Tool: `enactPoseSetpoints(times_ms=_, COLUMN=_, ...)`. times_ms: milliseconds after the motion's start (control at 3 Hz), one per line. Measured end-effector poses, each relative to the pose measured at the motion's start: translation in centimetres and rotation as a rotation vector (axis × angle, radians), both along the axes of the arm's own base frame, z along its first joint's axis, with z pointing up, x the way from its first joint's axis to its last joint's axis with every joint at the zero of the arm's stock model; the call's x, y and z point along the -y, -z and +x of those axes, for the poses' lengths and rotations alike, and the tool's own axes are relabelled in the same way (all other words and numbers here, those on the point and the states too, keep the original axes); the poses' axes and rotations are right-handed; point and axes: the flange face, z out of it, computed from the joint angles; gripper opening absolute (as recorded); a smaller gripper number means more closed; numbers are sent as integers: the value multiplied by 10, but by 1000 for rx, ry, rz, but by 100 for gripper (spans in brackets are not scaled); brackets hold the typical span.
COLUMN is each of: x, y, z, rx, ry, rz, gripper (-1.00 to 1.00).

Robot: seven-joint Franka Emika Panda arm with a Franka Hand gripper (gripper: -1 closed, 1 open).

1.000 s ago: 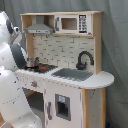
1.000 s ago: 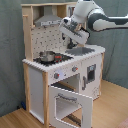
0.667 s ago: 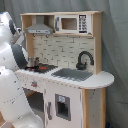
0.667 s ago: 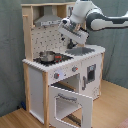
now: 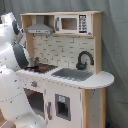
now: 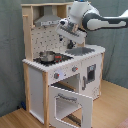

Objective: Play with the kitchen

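- kitchen (image 6: 60,75) stands on a wood floor (image 6: 112,107) before a grey curtain (image 6: 10,50); in the second exterior view it fills the middle, with bare floor at the second exterior view's right and lower left
- one arm (image 6: 102,19) reaches in from the second exterior view's right, above the counter; in the first exterior view its white bulk (image 5: 12,80) crowds the first exterior view's left edge, close against the kitchen's (image 5: 70,75) side
- gripper (image 6: 66,41) hangs over the counter between stove and sink, under the upper shelf; whether its fingers are spread or together I cannot tell
- one oven door (image 6: 70,105) is swung sideways and open, jutting toward the front and taking up floor room; the oven cavity behind shows dark
- one small metal pot (image 6: 46,56) sits on the stove (image 6: 56,58), well inside the counter edge; possibly red-ringed burners, blurry
- one sink (image 5: 72,74), one black faucet (image 5: 84,60) behind it; rounded counter end (image 5: 102,79) overhangs at the first exterior view's right
- one grey hood (image 5: 40,29), one microwave (image 5: 72,23) on the top shelf; one small door with window (image 5: 62,107) below the sink
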Motion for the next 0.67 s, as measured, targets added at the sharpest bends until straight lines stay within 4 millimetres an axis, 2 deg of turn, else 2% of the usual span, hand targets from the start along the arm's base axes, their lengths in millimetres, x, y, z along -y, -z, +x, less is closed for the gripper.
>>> enactPoseSetpoints(times_ms=667, x=-5, y=11, z=18, rx=-19, ry=-43, rz=-12, gripper=100)
